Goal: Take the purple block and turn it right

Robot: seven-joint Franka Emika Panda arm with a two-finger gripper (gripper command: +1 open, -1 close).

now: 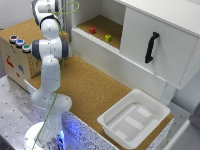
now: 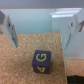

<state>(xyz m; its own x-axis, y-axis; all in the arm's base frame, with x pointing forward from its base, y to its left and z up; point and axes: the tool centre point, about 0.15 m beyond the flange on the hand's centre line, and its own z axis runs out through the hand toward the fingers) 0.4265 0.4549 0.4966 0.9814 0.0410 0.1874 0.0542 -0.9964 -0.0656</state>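
Observation:
The purple block (image 2: 42, 60) shows only in the wrist view, resting on the cork surface (image 2: 20, 55). It carries yellow letters on its top and on one side. My gripper (image 2: 41, 32) is open, and its two fingers (image 2: 11, 30) stand wide apart over the cork, clear of the block. Nothing is between the fingers. In the exterior view the arm (image 1: 50, 47) itself is in the way, so neither the gripper nor the purple block shows there.
A red block (image 1: 92, 30) and a yellow block (image 1: 108, 38) sit in the open cork-lined shelf. A white cabinet with a black handle (image 1: 151, 47) stands at the exterior view's right. A white tray (image 1: 135, 117) lies on the cork table; a box with buttons (image 1: 17, 42) is at the left.

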